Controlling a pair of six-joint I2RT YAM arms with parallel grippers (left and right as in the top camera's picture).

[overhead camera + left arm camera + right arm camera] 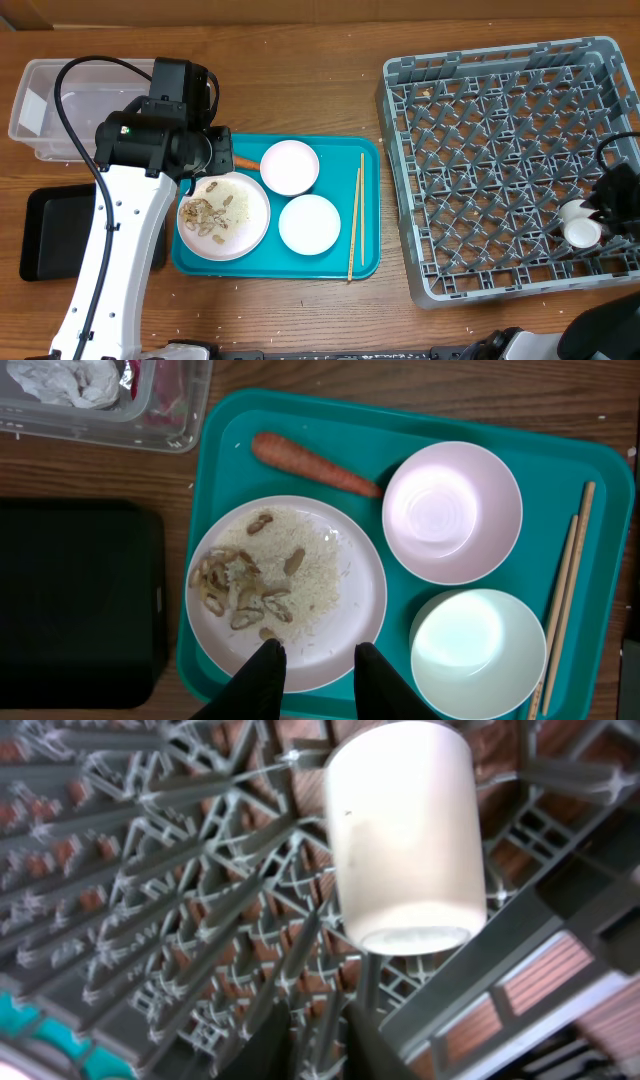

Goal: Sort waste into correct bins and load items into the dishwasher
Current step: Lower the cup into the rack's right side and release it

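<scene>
On the wooden bench [330, 320], the left claw [318, 678] hangs empty, fingers apart, over the plate [355, 625] on the teal tray [230, 450]. Whether the right claw [322, 1045] is open I cannot tell; the white cup [405, 840] lies right by it in the grey rack [150, 870].

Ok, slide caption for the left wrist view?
Open left pincer over plate of scraps on teal tray, beside carrot, two bowls, chopsticks.

White arm link [112, 245], black joint housings [160, 135], looping black cable [58, 105], black fingers [263, 678]
</scene>
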